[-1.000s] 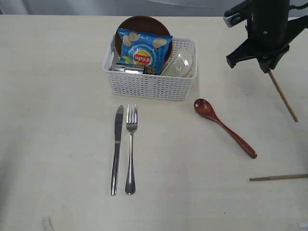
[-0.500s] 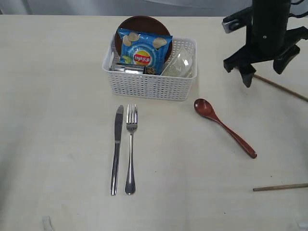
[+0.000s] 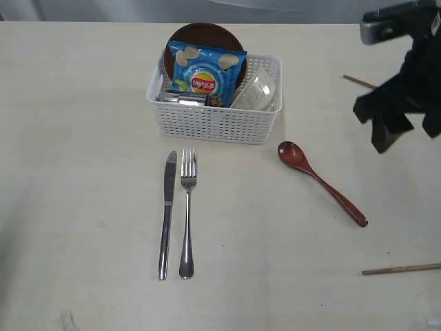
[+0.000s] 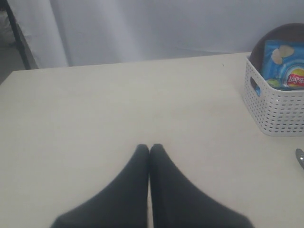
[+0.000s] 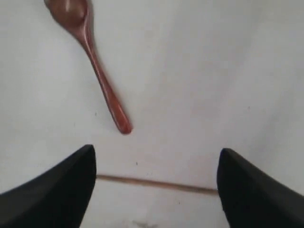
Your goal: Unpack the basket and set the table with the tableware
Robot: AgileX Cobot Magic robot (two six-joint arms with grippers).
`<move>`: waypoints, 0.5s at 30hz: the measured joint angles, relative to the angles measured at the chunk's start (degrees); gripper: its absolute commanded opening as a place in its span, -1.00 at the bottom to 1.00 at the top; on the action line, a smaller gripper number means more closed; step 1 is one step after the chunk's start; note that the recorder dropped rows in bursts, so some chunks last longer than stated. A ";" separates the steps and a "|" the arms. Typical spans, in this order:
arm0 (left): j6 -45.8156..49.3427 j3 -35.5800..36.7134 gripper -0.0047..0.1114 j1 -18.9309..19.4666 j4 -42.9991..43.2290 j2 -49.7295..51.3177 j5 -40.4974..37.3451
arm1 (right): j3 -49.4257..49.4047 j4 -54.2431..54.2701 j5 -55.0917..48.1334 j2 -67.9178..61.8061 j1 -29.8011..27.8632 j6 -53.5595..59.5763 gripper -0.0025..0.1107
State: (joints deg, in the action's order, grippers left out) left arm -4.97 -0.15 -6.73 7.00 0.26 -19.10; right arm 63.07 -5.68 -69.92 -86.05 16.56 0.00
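Table setting under way near the basket (image 3: 213, 121).
Right fingers (image 5: 57, 190) open and empty, chopstick (image 3: 400, 269) lying on the counter (image 3: 83, 172); left fingers (image 4: 133, 190) closed, idle.

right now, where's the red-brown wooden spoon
In the exterior view the red-brown wooden spoon lies flat on the pale beige table, just right of the white lattice plastic basket, its bowl end towards the basket.

Knife (image 3: 166, 221) + fork (image 3: 187, 221) side by side nr basket (image 3: 213, 124); spoon (image 3: 320, 183) apart.
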 measured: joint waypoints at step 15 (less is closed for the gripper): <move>0.00 0.00 -0.92 0.00 0.00 0.00 0.00 | -9.57 10.53 12.13 -7.49 4.15 10.94 0.03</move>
State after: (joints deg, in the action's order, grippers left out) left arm -4.97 -0.15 -6.73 7.00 0.26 -19.10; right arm 53.50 4.84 -57.79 -93.55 20.71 10.94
